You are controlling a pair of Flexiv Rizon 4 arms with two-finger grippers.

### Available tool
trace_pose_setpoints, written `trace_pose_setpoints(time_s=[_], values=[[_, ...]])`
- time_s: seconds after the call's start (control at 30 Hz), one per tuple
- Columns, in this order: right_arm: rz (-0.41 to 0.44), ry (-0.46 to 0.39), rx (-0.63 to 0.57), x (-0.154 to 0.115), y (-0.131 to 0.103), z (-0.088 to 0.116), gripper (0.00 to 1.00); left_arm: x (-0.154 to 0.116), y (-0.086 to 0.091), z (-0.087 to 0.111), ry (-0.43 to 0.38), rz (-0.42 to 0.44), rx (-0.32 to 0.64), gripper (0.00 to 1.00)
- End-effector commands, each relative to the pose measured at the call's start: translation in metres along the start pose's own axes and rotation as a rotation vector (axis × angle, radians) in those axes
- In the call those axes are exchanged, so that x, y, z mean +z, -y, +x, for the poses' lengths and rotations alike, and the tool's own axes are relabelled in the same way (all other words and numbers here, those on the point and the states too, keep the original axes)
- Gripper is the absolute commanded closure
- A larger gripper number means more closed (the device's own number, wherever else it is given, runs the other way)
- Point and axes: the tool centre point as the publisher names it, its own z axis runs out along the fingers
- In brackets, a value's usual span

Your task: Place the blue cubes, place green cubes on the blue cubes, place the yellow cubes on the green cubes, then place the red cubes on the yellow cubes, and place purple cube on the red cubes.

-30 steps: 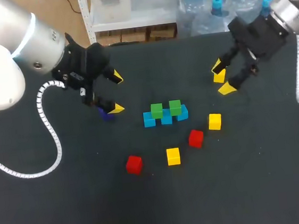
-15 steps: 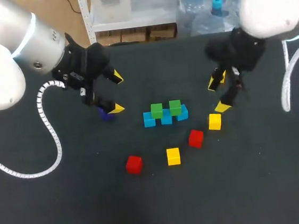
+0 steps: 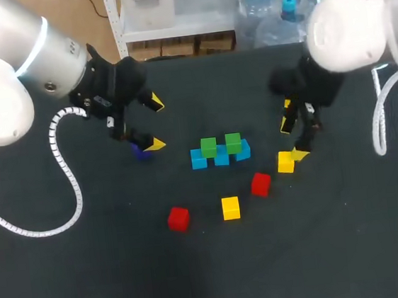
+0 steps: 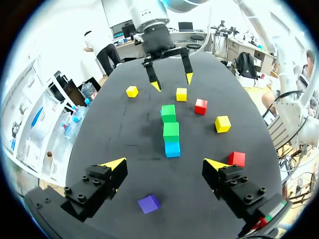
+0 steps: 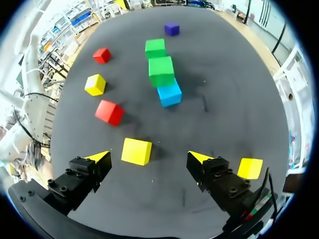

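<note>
Three blue cubes [image 3: 221, 156] lie in a row mid-table with two green cubes [image 3: 233, 142] on top. Two yellow cubes [image 3: 231, 207] and two red cubes [image 3: 260, 184] lie loose in front of them. My right gripper [image 3: 292, 138] hangs open right over one yellow cube [image 3: 286, 161]; in the right wrist view that cube [image 5: 136, 151] sits between the open fingers of the gripper [image 5: 150, 158], untouched. Another yellow cube [image 5: 249, 168] lies just outside one finger. My left gripper [image 3: 155, 124] stands open at the left, above the purple cube [image 4: 149, 203].
The second red cube [image 3: 178, 219] lies alone at the front left of the group. Dark table top [image 3: 91, 274] stretches bare towards the front and both sides.
My right arm has swung in from the back right, leftward and down, so its open gripper now hangs over the yellow cube beside the row. The left arm and all cubes stayed put.
</note>
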Motion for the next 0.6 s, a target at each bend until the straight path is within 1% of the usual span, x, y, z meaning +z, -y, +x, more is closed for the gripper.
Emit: trace_pose_setpoints(time_s=[0.03, 0.17, 0.33, 0.43, 0.6], values=[[0.026, -0.037, 0.035, 0.0105, -0.0053, -0.0059, 0.0, -0.0002, 0.0002, 0.0011, 0.005, -0.001, 0.003, 0.0], [0.03, -0.078, 0.063, 0.015, -0.0102, -0.0064, 0.0, -0.0002, 0.0002, 0.0011, 0.005, -0.001, 0.003, 0.0], [0.022, -0.081, 0.053, 0.0178, -0.0131, -0.0056, 0.0, -0.0002, 0.0002, 0.0011, 0.005, -0.001, 0.003, 0.0], [0.014, -0.077, 0.024, 0.0182, -0.0111, -0.0038, 0.0, -0.0002, 0.0002, 0.0011, 0.005, -0.001, 0.003, 0.0], [0.007, -0.089, 0.015, 0.0162, -0.007, -0.0014, 0.0, -0.0002, 0.0002, 0.0011, 0.005, -0.001, 0.003, 0.0]])
